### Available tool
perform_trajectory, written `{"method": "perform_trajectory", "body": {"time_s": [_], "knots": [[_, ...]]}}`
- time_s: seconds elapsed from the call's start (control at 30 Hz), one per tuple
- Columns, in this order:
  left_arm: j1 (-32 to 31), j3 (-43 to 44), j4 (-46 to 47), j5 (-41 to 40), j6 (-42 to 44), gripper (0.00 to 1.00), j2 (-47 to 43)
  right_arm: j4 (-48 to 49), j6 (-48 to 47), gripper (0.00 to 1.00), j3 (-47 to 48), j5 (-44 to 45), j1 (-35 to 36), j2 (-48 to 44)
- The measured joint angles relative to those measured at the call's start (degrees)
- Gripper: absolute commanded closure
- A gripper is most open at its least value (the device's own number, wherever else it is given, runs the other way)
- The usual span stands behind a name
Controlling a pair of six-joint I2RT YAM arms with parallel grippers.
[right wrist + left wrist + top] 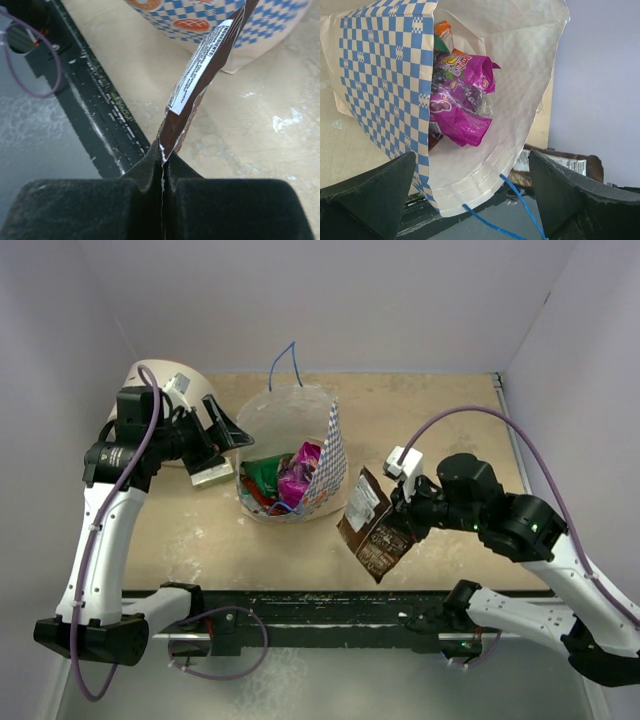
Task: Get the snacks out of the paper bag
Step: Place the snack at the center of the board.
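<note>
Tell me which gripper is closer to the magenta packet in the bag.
Left. The left gripper sits open at the left rim of the paper bag, fingers framing the magenta packet inside. The right gripper is outside the bag to its right, shut on the dark brown packet.

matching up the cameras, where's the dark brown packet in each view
top external: the dark brown packet hangs just right of the paper bag, pinched by the right claw.
left wrist: lower right, only a strip showing past the bag's rim.
right wrist: centre, rising edge-on from the shut claw.
shared landmark: the bag's blue checked wall.
</note>
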Motion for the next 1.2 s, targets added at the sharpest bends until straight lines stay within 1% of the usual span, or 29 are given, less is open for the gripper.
{"method": "perform_trajectory", "body": {"time_s": [0.1,0.27,0.4,0.57,0.67,0.83,0.97,1.1,1.13,1.2], "knots": [[0.00,0.00,0.39,-0.24,0.33,0.03,0.48,-2.23,0.11,1.00,2.64,-3.41,0.00,2.86],[0.00,0.00,0.90,-1.18,1.29,0.03,1.27,-5.53,-1.25,1.00,6.69,-5.18,0.00,7.93],[0.00,0.31,1.18,-1.42,1.97,0.03,2.89,-7.06,-5.29,1.00,9.94,-7.32,0.00,15.34],[0.00,1.44,1.66,-1.62,3.10,0.03,6.29,-8.41,-12.52,1.00,9.94,-7.91,-0.59,24.44],[0.00,1.75,1.75,-1.62,3.93,0.03,7.80,-11.23,-18.14,1.00,9.79,-7.96,-4.04,27.50],[0.00,3.04,2.25,-1.60,4.48,0.03,10.73,-10.75,-25.83,1.00,5.97,-4.31,-11.67,30.62],[0.00,4.31,2.84,-1.57,4.52,0.03,13.03,-6.93,-30.01,1.00,4.92,-2.27,-17.22,32.46],[0.00,5.99,2.91,-1.53,4.76,0.03,15.21,0.50,-33.59,1.00,3.98,-0.66,-22.16,35.74],[0.00,6.38,2.93,-1.55,4.96,0.03,15.65,2.86,-34.23,0.94,3.43,0.09,-23.32,36.74],[0.04,7.21,2.82,-1.57,5.44,0.03,16.37,7.52,-34.71,0.61,2.16,2.03,-25.46,38.64]]}}
